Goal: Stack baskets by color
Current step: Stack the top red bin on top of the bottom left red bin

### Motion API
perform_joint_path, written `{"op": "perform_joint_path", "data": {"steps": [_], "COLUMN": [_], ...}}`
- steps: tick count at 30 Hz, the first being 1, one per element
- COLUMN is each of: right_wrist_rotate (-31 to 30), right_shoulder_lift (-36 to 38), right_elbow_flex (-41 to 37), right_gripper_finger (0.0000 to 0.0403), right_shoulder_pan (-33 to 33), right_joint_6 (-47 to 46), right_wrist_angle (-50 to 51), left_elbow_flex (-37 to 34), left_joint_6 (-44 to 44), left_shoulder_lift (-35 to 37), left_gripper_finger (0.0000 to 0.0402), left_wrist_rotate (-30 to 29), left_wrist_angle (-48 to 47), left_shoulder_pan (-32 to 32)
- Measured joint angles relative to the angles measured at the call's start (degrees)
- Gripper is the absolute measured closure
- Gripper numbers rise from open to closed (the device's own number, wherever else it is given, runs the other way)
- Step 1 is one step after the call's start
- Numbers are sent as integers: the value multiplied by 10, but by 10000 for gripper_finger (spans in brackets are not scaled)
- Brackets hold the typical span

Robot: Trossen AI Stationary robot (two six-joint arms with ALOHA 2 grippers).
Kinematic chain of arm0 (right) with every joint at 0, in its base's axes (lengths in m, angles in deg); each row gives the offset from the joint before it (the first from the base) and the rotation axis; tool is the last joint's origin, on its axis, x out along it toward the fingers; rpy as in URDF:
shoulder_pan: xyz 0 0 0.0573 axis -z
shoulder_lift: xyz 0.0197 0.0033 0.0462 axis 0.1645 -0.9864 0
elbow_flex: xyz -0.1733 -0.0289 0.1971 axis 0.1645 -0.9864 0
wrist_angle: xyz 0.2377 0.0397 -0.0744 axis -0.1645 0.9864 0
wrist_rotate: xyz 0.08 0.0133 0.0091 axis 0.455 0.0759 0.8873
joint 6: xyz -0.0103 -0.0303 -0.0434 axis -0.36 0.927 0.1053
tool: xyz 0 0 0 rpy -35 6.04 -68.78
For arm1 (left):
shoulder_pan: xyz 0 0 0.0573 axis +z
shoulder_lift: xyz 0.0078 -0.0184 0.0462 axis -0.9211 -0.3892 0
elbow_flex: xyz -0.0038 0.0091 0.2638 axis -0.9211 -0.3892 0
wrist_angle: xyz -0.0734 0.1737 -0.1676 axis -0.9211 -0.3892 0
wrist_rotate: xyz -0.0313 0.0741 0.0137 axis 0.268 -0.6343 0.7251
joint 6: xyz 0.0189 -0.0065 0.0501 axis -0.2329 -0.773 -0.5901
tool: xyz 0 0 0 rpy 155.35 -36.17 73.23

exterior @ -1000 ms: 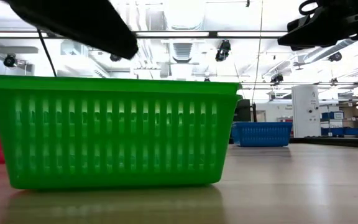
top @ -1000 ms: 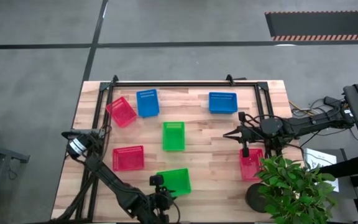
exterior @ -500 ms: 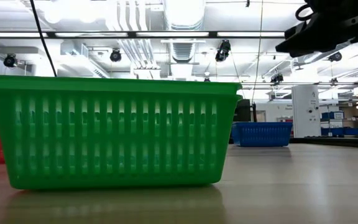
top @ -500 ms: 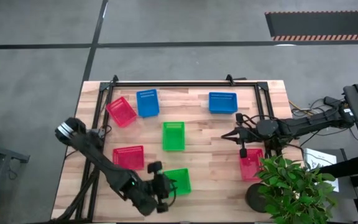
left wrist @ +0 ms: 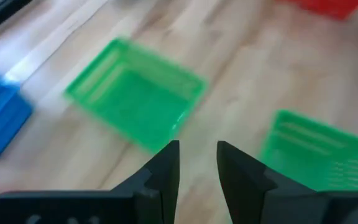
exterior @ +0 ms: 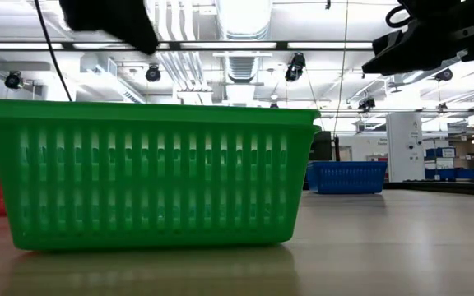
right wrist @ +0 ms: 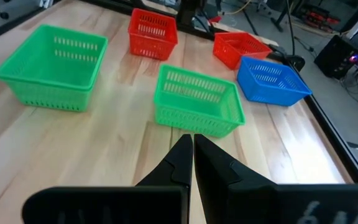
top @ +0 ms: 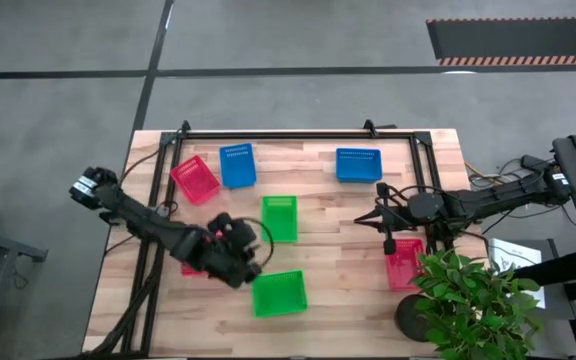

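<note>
Two dark grippers are hovering over the light wooden table [top: 318, 260], neither holding anything. The left gripper [left wrist: 197, 165] is hanging above the table's middle-left with its fingers parted by a narrow gap and nothing between them, looking down on two green perforated plastic baskets: the central green basket [top: 279, 218] and the near green basket [top: 278, 293], well apart from each other. The right gripper [right wrist: 192, 149] is floating at the right side with its fingers pressed together, empty, pointing toward the centre. Just near of it, a red mesh basket [top: 404, 262] is sitting at the right edge, beside a potted green plant [top: 473, 305]. Along the far side are lying a red basket [top: 194, 179] touching a blue basket [top: 237, 165], and another blue basket [top: 358, 164] farther right. One more red basket [right wrist: 152, 33] is sitting under the left arm. No readable writing is showing.
</note>
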Motion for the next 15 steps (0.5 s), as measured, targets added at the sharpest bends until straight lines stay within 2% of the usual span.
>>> {"op": "perform_joint_path", "data": {"steps": [6,9,12,15], "right_wrist_rotate": [0,0,0,0], "right_shoulder_lift": [0,0,-1,-2], "right_elbow_flex": [0,0,0,0], "right_gripper_finger": [394,394,394,394], "right_shoulder_pan": [0,1,1,1], "right_joint_6": [11,14,15,13], "right_wrist_angle": [2,2,3,4], "left_elbow_flex": [-52,-68,-81,-83], "left_joint_6": [53,33,9,25], "left_shoulder_lift": [33,38,43,43], "left_gripper_finger": [311,311,311,311], "left_wrist_rotate": [74,117,154,163], "left_wrist_angle": [-73,-106,-174,-256], "left_shoulder_pan": [77,117,156,201]}}
